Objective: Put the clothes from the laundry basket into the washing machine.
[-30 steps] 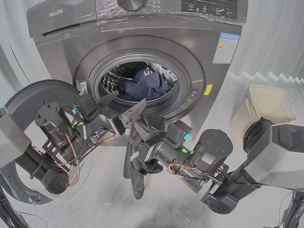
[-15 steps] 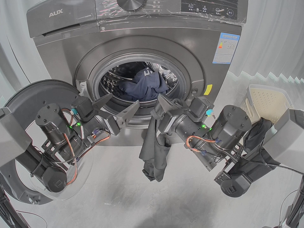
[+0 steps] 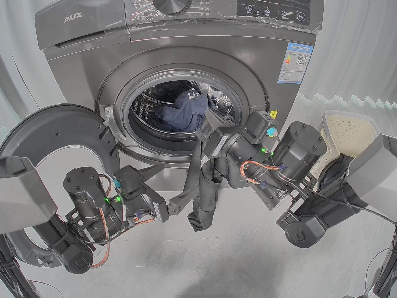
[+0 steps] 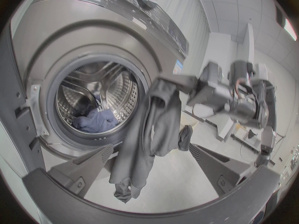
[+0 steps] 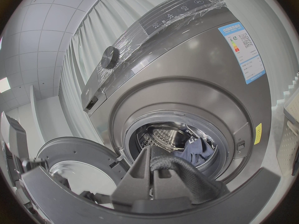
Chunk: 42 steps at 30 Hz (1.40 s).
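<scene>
A: Where is the grey garment [image 3: 204, 187]?
B: Hanging from the right pincer [image 3: 209, 118], whose fingers are pressed together on a fold at its top. In the right wrist view that fold loops over the fingers as a thick dark roll.
A: And where is that against the washer [image 3: 165, 50]?
B: At the mouth, on the right side of the opening — the pincer tip sits just in front of the rim. The cloth drops down past the front panel, its end free above the floor [image 3: 165, 261].
A: Anything inside?
B: A navy garment [image 3: 184, 112] lies in the drum [image 3: 142, 104], heaped toward the front lip.
A: The left pincer [image 3: 178, 179]?
B: Low, below the opening, fingers spread wide and holding nothing. The grey garment hangs by its fingertips; whether a finger touches the cloth, I cannot tell.
A: The door [image 3: 53, 133]?
B: Swung fully open to the left, behind the left arm.
A: And the basket [image 3: 351, 133]?
B: On the floor to the right of the washer — a dark cloth [image 3: 333, 170] hangs at its near edge, partly hidden by the right arm.
</scene>
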{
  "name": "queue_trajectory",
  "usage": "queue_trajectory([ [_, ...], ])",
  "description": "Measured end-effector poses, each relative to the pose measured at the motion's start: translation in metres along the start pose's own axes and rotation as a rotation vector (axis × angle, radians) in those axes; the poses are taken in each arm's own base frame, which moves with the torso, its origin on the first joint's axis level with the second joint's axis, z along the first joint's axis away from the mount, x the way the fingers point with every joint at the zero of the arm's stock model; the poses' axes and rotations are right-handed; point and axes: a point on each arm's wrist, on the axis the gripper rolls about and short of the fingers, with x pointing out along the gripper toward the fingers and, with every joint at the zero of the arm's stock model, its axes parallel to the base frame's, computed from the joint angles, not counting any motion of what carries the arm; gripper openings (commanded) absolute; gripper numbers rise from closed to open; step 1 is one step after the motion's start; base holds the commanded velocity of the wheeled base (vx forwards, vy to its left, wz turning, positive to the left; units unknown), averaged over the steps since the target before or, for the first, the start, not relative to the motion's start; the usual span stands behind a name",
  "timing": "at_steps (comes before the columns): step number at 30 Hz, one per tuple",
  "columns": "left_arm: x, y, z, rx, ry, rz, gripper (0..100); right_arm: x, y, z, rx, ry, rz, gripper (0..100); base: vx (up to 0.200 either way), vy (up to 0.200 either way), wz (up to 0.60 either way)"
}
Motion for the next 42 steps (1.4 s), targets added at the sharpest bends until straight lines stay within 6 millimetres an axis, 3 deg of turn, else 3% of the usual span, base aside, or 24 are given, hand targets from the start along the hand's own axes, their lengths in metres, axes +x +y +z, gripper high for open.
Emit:
queue_trajectory([
  [5, 0.007, 0.000, -0.029, 0.023, 0.107, -0.008, 100, 0.005, 0.003, 0.003, -0.020, 0.007, 0.014, 0, 0.000, 0.000, 0.00],
  [18, 0.033, 0.004, -0.067, 0.009, 0.174, -0.032, 100, 0.008, 0.007, 0.009, 0.004, -0.029, 0.014, 0, 0.000, 0.000, 0.00],
  [41, 0.095, 0.031, -0.101, 0.023, 0.090, 0.042, 100, 0.003, 0.020, 0.006, 0.018, -0.016, 0.046, 0, 0.000, 0.000, 0.00],
  [42, 0.096, 0.033, -0.103, 0.023, 0.091, 0.047, 0, 0.002, 0.021, 0.006, 0.018, -0.015, 0.047, 0, 0.000, 0.000, 0.00],
])
